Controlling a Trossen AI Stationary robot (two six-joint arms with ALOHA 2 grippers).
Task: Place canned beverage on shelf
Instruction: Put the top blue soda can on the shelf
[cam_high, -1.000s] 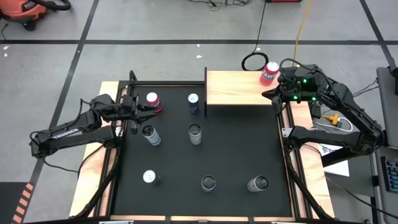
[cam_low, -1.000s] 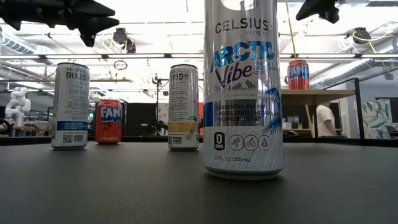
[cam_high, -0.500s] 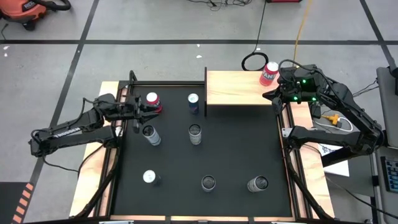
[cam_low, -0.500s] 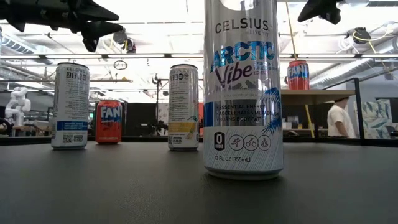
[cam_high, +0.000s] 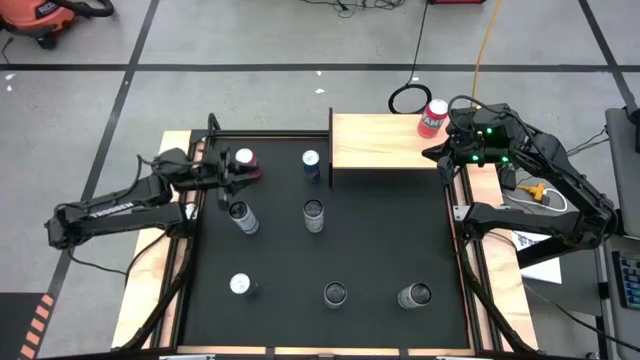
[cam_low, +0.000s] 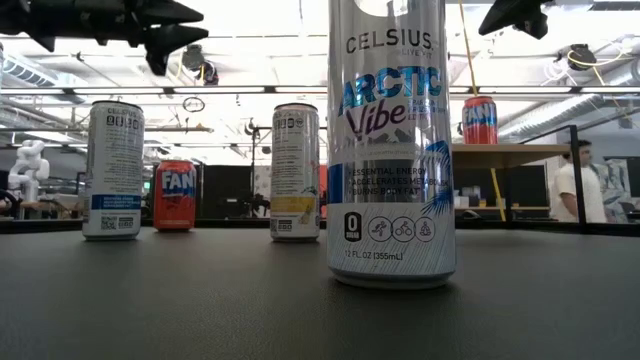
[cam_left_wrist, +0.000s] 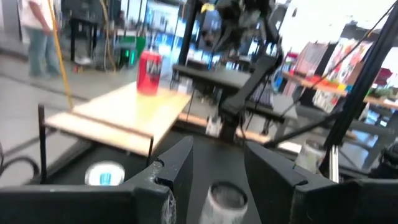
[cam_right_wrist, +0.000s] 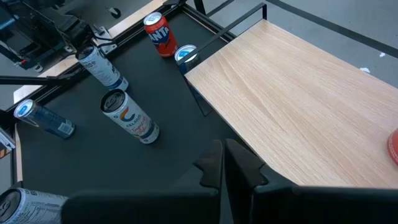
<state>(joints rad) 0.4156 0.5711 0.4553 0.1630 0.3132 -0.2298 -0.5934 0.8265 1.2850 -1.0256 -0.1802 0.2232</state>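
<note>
The shelf is a light wood platform at the far right of the black mat. A red Fanta can stands upright on the shelf's far right corner. A second red Fanta can stands on the mat at the far left. My left gripper hovers level just above and beside it, open, with nothing between its fingers. My right gripper is shut and empty, held over the shelf's right edge. Both grippers are higher than the can tops in the low view.
A blue-topped can stands against the shelf's left leg. Several silver cans stand on the mat: two in the middle and two along the near side, with a dark blue can at the near left. A person passes behind the table.
The right arm keeps its place; the left arm has moved slightly. In the room behind the table a person has walked toward the right.
</note>
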